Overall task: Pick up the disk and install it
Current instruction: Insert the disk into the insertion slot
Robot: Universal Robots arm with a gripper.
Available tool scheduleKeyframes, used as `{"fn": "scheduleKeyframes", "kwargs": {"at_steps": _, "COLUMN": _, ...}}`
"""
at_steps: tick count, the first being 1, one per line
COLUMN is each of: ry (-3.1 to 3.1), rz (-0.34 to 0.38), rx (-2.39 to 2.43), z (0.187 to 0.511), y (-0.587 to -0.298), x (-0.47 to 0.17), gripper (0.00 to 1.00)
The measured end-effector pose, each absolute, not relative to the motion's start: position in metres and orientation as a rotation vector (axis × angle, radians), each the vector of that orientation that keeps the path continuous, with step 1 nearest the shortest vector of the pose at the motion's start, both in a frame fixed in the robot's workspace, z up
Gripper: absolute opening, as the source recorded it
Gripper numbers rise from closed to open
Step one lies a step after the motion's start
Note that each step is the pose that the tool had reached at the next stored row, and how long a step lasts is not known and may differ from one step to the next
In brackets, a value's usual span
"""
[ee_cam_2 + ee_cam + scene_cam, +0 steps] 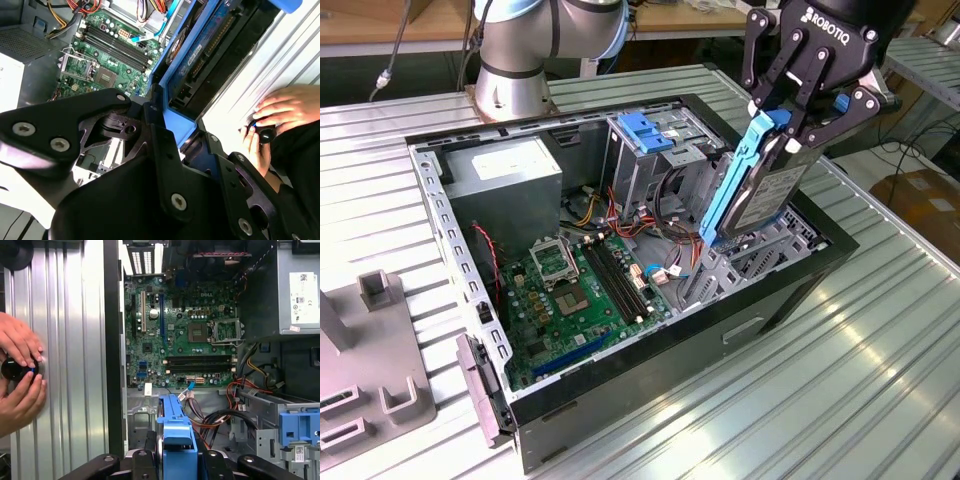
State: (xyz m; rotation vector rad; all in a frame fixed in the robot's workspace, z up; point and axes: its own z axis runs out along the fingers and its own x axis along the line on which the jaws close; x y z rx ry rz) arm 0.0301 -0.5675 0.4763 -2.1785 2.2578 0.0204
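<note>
The disk (772, 195), a grey metal drive in a blue carrier frame, hangs tilted over the open computer case (440, 215) at the exterior view's right. Its lower end reaches down among the brackets beside the motherboard (585, 290). My gripper (800, 125) is shut on the disk's upper end, with black fingers on both faces. In the second wrist view the disk (210, 45) runs away from the fingers (162, 140) toward the case. The first wrist view shows the blue carrier's edge (176, 432) just past the gripper (177, 462), beside the motherboard (185, 335).
A grey power-supply box (505, 175) fills the case's far left corner. A metal drive cage with a blue clip (645, 130) stands beside the disk, with coloured cables (665, 235) below. A person's hands (17, 370) hold a black knob on the ribbed table (880, 340). A grey fixture (370, 370) lies at the left.
</note>
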Motion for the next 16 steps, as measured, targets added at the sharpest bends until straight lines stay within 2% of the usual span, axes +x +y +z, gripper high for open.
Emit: {"fn": "scheduleKeyframes", "kwargs": {"at_steps": 16, "ry": 2.238, "rz": 0.020, "rx": -2.199, "z": 0.464, "y": -0.568, "x": 0.062, "gripper": 0.37}}
